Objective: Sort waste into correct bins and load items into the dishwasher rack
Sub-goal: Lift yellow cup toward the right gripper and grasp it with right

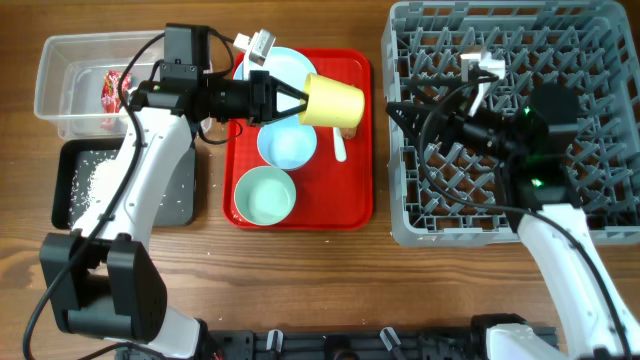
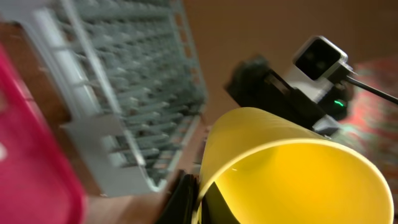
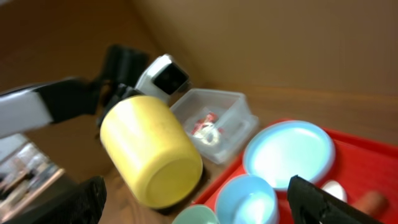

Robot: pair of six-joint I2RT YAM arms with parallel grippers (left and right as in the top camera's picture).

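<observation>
Clear plastic tub (image 1: 70, 70) stands at the far left of the wooden table (image 1: 300, 290). It is a see-through rectangular box with rounded corners, and a small crinkled red wrapper (image 1: 112, 88) lies inside. Just in front of it sits the black tray (image 1: 180, 205), shallower and matte, with loose white rice grains (image 1: 90, 180) scattered over its left half.

The white-shelled left arm (image 1: 150, 170) reaches across both bins toward the right. The left gripper (image 1: 298, 101) is clamped on the rim of the yellow cup (image 1: 333, 100), a smooth, glossy, tapered cup. The cup is held on its side in the air, mouth toward the wrist and flat base toward the rack. It hangs above the upper right part of the flat red serving tray (image 1: 350, 195), short of the rack. In the left wrist view a dark finger (image 2: 181, 199) lies against the outside of the cup wall at the rim.

On the red tray the round pale blue plate (image 1: 290, 65) lies at the back, partly under the gripper. A pale blue bowl (image 1: 287, 143) sits mid-tray and a pale green bowl (image 1: 264, 196) at the front left, both smooth and round. The white plastic spoon (image 1: 340, 148) lies just right of the blue bowl, and a blurred orange-brown stick (image 3: 371, 202) lies near it.

At the far right is the dishwasher rack (image 1: 420, 225), a large square grey-blue plastic crate with lattice walls and rows of upright pegs. The white-shelled right arm (image 1: 540, 130) hangs over it. The right gripper (image 3: 205, 202) is spread wide and holds nothing, with its dark fingertips (image 3: 87, 199) at opposite lower corners of the right wrist view.
</observation>
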